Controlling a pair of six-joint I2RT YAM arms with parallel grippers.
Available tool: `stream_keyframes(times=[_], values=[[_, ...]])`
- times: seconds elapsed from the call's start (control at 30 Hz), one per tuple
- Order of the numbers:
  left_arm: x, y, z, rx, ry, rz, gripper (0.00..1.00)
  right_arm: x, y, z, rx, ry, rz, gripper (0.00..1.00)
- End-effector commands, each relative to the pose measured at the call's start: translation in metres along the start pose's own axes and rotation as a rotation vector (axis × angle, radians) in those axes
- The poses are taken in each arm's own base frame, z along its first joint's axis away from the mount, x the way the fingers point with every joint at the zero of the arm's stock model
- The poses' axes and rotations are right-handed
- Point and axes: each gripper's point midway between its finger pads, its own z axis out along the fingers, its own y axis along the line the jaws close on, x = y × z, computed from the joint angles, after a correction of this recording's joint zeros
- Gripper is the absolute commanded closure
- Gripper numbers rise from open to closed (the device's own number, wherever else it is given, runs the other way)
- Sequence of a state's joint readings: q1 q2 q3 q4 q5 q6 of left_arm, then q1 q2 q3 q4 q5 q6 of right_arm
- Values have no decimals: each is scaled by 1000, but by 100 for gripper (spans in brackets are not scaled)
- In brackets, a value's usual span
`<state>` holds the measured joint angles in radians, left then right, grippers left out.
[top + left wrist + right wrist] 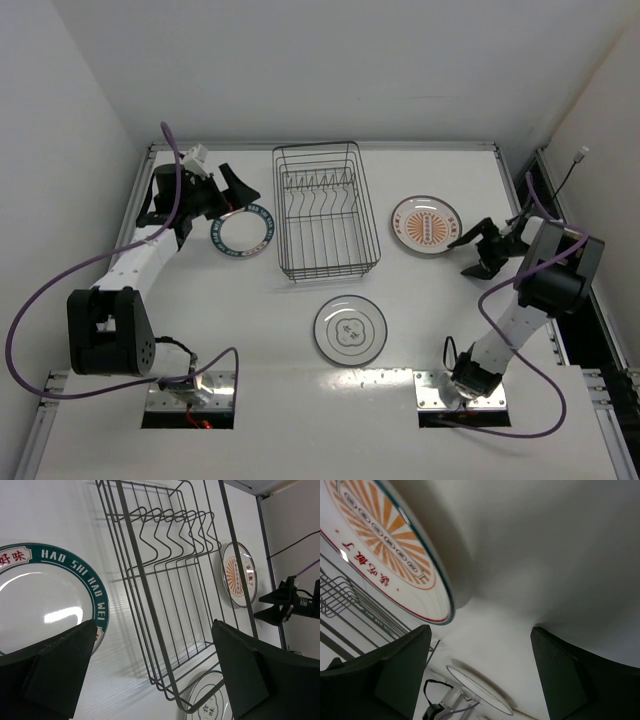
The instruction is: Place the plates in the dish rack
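Note:
The dark wire dish rack (pixel 325 210) stands empty at the table's middle back, its prongs upright; it also fills the left wrist view (pixel 165 580). The teal-rimmed plate (pixel 242 231) lies flat left of it, also in the left wrist view (pixel 45 600). My left gripper (pixel 238 190) is open high above that plate's far edge. The orange-centred plate (pixel 426 225) lies flat right of the rack, also in the right wrist view (pixel 390 555). My right gripper (pixel 470 250) is open just right of it. The grey-rimmed plate (pixel 350 330) lies in front of the rack.
White walls close the table at the back and both sides. Purple cables loop from both arms near the front. The arm bases (pixel 190 385) sit at the near edge.

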<state>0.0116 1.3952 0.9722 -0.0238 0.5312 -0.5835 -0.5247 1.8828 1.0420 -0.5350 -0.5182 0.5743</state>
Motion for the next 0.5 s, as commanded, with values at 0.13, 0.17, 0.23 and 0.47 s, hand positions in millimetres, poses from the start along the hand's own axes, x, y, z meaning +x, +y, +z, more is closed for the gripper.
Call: stream_keyframes(times=[0.13,0.17,0.23,0.47], values=[[-17,-21,-1,67,-27,45,0,3,36,26,-68,58,-62,22],[-17,-21,-1,67,-27,45,0,0,41,30,-75,51,-57,22],[-17,-21,-1,67,-27,45,0,-2,48,36,-63,40,-68,22],[-19,-21,-1,59,-32,45,0,-6,47,57,-48,58,-62,90]])
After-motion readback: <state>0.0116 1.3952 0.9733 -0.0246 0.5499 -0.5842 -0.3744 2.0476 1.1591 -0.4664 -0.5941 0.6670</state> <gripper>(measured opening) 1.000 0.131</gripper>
